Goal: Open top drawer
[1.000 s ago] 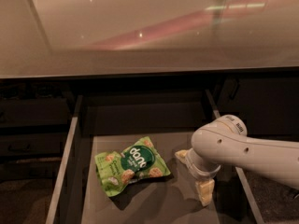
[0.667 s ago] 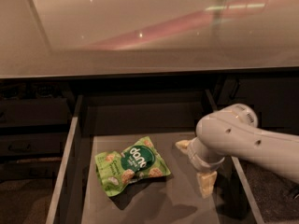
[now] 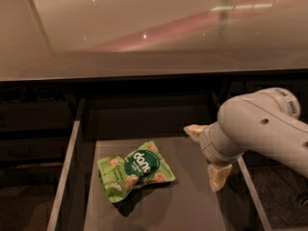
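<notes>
Looking into the pulled-out top drawer

We see the wide, dark grey top drawer (image 3: 183, 211) standing well out toward us beneath the glossy pale countertop (image 3: 154, 28). Its flat grey floor and thin side walls are in plain view. A crumpled green snack bag (image 3: 136, 171) lies on the drawer floor, left of centre. Our white robot arm (image 3: 269, 129) reaches in from the right. Its two-finger gripper (image 3: 208, 154) hangs over the right part of the drawer, close to the right wall and apart from the bag. We find its cream fingers (image 3: 219, 176) spread wide, with nothing between them.
</notes>
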Available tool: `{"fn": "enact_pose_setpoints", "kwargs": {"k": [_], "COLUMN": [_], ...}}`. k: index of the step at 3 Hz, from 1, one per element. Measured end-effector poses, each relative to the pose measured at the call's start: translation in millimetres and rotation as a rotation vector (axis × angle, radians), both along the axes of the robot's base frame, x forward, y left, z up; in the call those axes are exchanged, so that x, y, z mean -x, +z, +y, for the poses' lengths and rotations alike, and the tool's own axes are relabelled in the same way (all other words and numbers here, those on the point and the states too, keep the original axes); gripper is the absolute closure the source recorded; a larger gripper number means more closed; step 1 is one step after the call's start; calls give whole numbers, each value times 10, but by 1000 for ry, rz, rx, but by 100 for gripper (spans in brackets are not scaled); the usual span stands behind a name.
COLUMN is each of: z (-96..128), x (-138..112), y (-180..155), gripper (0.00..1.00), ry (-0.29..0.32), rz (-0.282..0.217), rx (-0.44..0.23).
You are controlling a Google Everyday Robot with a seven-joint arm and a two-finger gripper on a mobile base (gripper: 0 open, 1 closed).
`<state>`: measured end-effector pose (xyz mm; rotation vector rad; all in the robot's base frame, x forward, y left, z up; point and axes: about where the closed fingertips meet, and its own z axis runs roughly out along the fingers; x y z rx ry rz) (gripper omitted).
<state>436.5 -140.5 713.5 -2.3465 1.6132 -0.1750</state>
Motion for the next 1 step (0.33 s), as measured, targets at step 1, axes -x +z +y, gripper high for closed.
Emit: {"fn": "enact_pose_setpoints", "kwargs": {"k": [1], "z": [1], "x": [4], "y": [52], "gripper": [0], "ry": [-2], "rz": [-9], "rx": [1]}}
